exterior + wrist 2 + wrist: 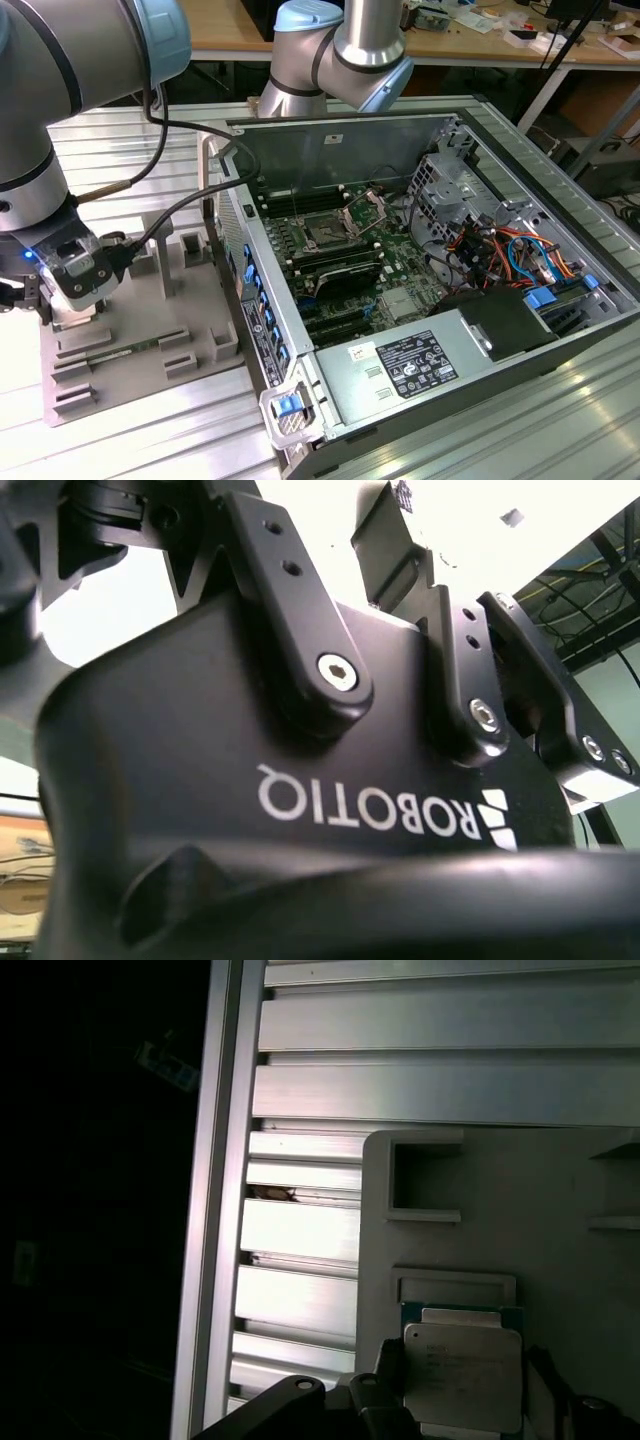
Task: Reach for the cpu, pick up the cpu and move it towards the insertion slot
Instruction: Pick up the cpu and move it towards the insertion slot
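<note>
end effector (72,305) | low over cpu (462,1375) at grey fixture tray (190,300), near bench (300,1230) edge | clamped on cpu

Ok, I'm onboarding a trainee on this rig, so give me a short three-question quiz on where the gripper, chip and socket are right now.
1. True or false: the small square silvery-topped cpu already sits in the dark square metal-framed insertion slot.
2. The black gripper is above: A) the grey plastic fixture tray; B) a kitchen sink; C) a cardboard box.
3. Fill in: the slot lies toward the exterior view's ____ of the gripper.
Key: 1 false; 2 A; 3 right.
</note>
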`<state>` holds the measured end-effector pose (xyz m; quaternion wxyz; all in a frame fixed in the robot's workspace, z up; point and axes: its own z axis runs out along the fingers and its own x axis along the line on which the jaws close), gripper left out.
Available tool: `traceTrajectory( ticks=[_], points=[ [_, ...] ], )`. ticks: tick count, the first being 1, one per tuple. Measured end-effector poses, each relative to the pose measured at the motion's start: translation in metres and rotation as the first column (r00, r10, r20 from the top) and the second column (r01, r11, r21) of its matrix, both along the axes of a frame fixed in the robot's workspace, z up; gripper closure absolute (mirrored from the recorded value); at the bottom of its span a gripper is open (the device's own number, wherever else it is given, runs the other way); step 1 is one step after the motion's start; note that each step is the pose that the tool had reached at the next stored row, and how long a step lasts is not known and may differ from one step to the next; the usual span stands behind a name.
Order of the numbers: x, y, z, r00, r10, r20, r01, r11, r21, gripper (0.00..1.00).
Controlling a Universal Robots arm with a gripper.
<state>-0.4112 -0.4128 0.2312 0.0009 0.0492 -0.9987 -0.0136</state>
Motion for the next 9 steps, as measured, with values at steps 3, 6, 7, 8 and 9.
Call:
traceTrajectory(
  ticks=[3, 6, 7, 8, 9],
  points=[
    [0.0, 0.0, 0.001, 1.0, 0.0, 0.0001, 0.0, 1.0, 0.0001, 0.45],
    [0.0, 0.0, 0.002, 1.0, 0.0, 0.0001, 0.0, 1.0, 0.0001, 0.45],
    [0.0, 0.0, 0.0023, 1.0, 0.0, 0.0001, 0.0, 1.0, 0.0001, 0.45],
    [0.0, 0.0, 0.0027, 1.0, 0.0, 0.0, 0.0, 1.0, 0.0001, 0.45],
    [0.0, 0.0, 0.003, 1.0, 0.0, 0.0001, 0.0, 1.0, 0.0001, 0.45]
  ],
)
